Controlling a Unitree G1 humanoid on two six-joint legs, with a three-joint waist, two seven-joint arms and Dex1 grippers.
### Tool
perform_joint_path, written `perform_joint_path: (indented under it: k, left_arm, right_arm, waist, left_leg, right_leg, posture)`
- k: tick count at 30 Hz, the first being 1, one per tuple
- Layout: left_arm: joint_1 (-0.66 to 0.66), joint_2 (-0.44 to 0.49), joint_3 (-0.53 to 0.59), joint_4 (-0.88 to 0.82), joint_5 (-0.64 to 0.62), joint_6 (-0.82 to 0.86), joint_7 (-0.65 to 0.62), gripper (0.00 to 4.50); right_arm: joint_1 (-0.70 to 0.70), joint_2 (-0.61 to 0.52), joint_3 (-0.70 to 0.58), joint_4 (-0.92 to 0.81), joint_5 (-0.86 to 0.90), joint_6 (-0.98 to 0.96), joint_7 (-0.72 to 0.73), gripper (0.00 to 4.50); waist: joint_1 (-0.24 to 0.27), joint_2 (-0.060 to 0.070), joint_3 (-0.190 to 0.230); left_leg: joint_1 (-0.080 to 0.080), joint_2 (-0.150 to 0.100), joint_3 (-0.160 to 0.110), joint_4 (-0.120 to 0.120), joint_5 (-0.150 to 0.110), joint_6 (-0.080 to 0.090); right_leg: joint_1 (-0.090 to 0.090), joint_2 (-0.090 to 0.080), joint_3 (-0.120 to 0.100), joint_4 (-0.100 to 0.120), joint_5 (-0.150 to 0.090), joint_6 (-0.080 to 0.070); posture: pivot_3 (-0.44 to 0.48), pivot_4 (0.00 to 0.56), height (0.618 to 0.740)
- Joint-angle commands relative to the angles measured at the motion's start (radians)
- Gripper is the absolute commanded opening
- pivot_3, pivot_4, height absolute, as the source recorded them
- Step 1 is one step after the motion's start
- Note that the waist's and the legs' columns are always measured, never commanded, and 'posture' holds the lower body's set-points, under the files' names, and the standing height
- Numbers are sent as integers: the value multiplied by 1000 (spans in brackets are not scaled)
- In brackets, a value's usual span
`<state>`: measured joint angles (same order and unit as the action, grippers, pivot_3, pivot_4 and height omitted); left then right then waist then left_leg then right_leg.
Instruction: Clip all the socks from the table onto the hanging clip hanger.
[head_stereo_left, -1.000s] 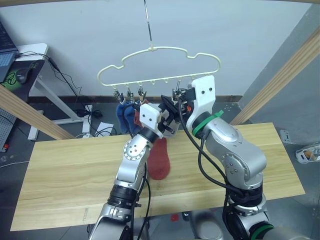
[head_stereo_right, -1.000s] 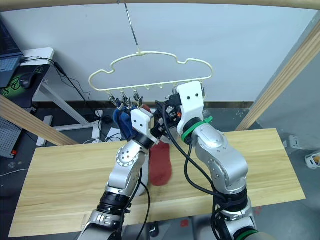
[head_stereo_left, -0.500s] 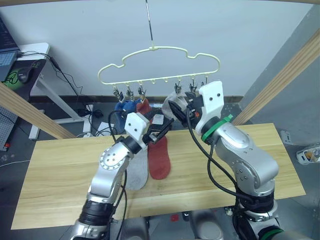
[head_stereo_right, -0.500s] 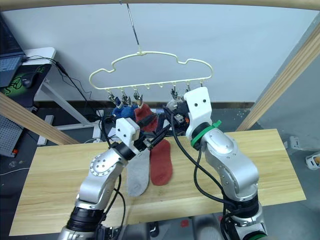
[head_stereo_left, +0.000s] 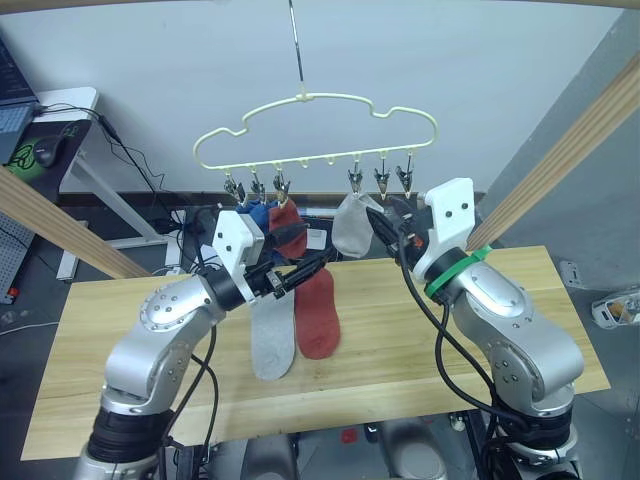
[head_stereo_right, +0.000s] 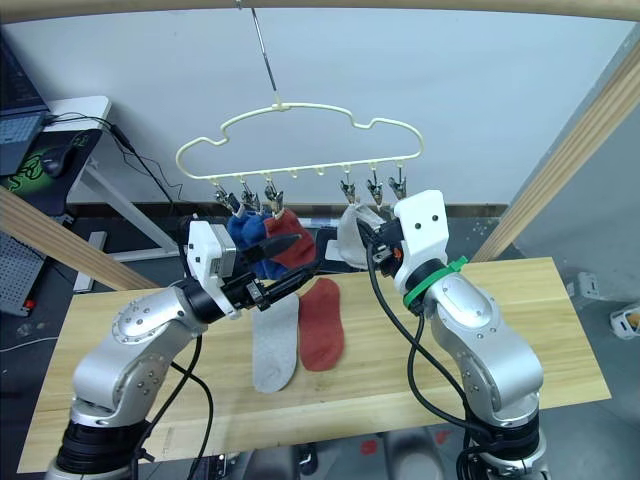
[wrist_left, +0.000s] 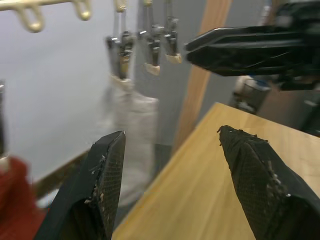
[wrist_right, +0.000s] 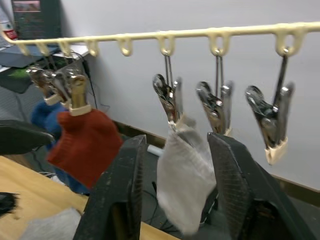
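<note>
Both tools have been drawn back from the clip hanger (head_stereo_left: 318, 130) since a second ago: the left tool (head_stereo_left: 300, 270) has swung out toward 9 o'clock, the right tool (head_stereo_left: 385, 225) toward 3 o'clock, and a light grey sock (head_stereo_left: 351, 224) is now seen dangling from the fourth metal clip (wrist_right: 168, 97). The left tool's black textured fingers (wrist_left: 105, 185) are spread wide, nothing between them; the right tool's fingers (wrist_right: 127, 195) are parted too, empty. On the thin pale-yellow cloud-outline hanger, two blue socks (head_stereo_right: 243, 232) and a rust red sock (head_stereo_left: 288, 228) of soft knit are pinched at the three clips toward 9 o'clock. Two clips toward 3 o'clock hang bare. On the grained yellowish plank desk (head_stereo_left: 120, 340), a flat grey sock (head_stereo_left: 272, 338) and a red sock (head_stereo_left: 318, 314) are laid side by side, touching.
</note>
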<state>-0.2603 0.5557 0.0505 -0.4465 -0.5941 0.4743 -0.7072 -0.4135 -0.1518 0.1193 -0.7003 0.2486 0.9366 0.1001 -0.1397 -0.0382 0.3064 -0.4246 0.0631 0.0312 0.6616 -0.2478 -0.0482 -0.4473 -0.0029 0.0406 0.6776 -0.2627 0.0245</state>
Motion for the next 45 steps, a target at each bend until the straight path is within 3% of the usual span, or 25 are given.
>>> perform_joint_path:
  k: [1, 12, 45]
  left_arm:
    - [-46, 41, 35, -42, -48, 26, -37, 3211]
    - [-123, 99, 71, -34, -120, 80, -78, 3211]
    - [-133, 119, 50, -40, -58, 68, -80, 3211]
  right_arm:
    - [-25, 14, 6, 21, -37, -38, -31, 1938]
    - [-80, 58, 4, 114, -79, -73, -42, 1938]
    - [-211, 143, -26, 338, -133, -231, -39, 1938]
  waist:
    - [1, 0, 0]
    - [2, 0, 0]
    - [11, -1, -1]
  left_leg:
    - [0, 0, 0, 0, 0, 0]
    - [-1, 0, 1, 0, 0, 0]
    - [-1, 0, 0, 2, 0, 0]
  right_leg:
    - [0, 0, 0, 0, 0, 0]
    - [-2, 0, 1, 1, 2, -4]
    - [-2, 0, 1, 4, 3, -5]
  posture:
    - [-195, 259, 740]
    - [-182, 260, 740]
    - [-153, 262, 740]
